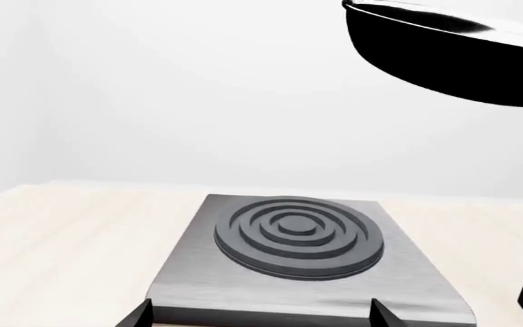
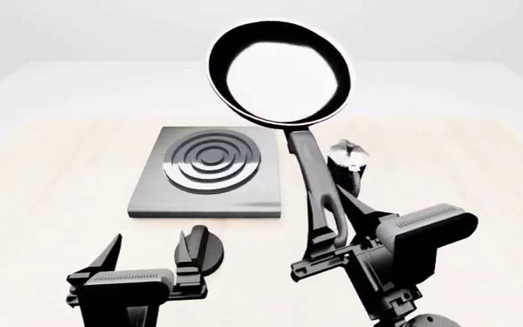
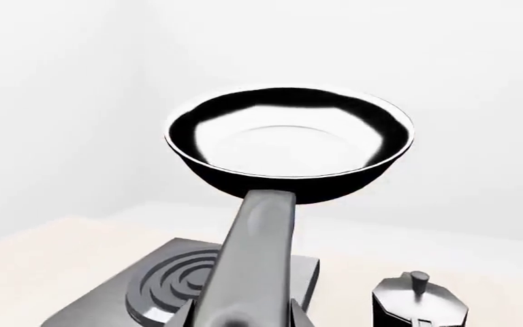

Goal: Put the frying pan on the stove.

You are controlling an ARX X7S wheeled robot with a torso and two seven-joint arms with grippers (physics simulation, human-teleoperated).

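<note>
The frying pan (image 2: pixel 278 71) is glossy black and held in the air, above and to the right of the stove (image 2: pixel 209 170). My right gripper (image 2: pixel 327 240) is shut on the pan's long handle (image 2: pixel 312 180). The right wrist view shows the pan (image 3: pixel 289 146) raised over the stove (image 3: pixel 175 286), with the handle (image 3: pixel 248 266) between the fingers. My left gripper (image 2: pixel 148 255) is open and empty, just in front of the stove's near edge. In the left wrist view the stove (image 1: pixel 298 255) lies ahead and the pan (image 1: pixel 452 51) hangs high above it.
A black-and-silver moka pot (image 2: pixel 348 160) stands right of the stove, behind the pan handle; it also shows in the right wrist view (image 3: pixel 421 303). A small round black knob (image 2: pixel 202 248) lies by my left gripper. The wooden table (image 2: pixel 52 170) stretches all around.
</note>
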